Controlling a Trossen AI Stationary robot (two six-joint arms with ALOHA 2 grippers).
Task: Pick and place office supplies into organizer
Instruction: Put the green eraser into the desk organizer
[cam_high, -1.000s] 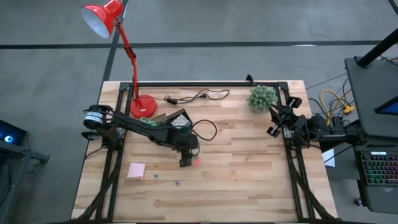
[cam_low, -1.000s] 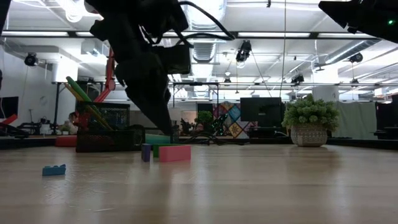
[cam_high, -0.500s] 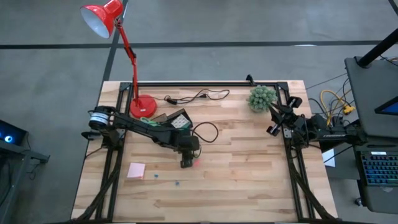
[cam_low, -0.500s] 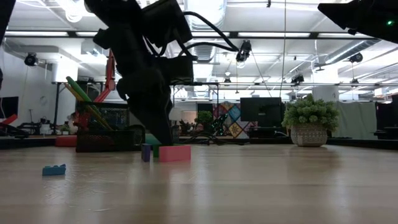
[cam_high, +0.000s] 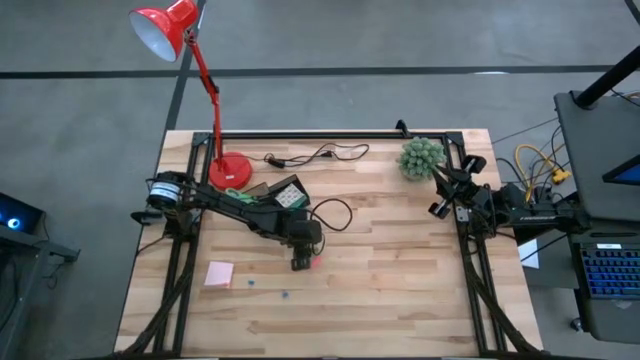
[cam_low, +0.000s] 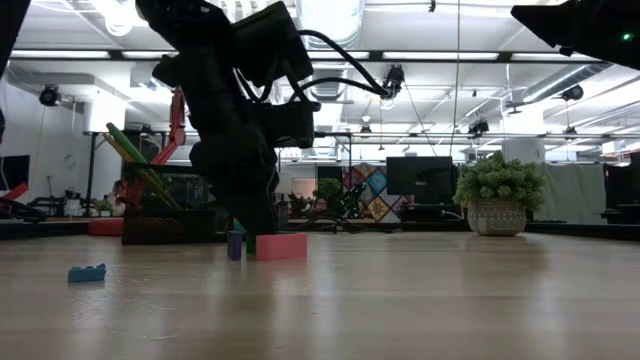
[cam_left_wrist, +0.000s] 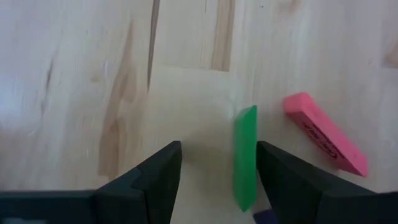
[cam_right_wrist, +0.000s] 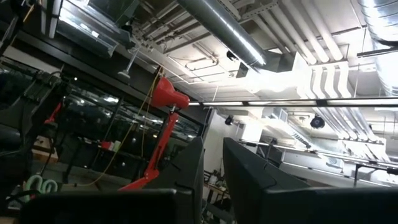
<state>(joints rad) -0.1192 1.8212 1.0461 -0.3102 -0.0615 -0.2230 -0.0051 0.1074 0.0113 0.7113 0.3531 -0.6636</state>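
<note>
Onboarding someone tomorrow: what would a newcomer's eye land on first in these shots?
Probably the left gripper, open and low over the middle of the wooden table, its fingers straddling a green eraser with a pink eraser just beside it. Next, the red desk lamp leaning out past the table's back left corner. The right gripper waits at the right edge near the green plant ball.

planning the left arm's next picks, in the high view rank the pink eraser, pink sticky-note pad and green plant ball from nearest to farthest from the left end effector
1. Pink rectangular eraser: right beside the left end effector, on the side toward the right arm.
2. Pink square sticky-note pad: farther out, toward the table's left edge.
3. Green fuzzy plant ball: farthest, near the table's far right corner.
</note>
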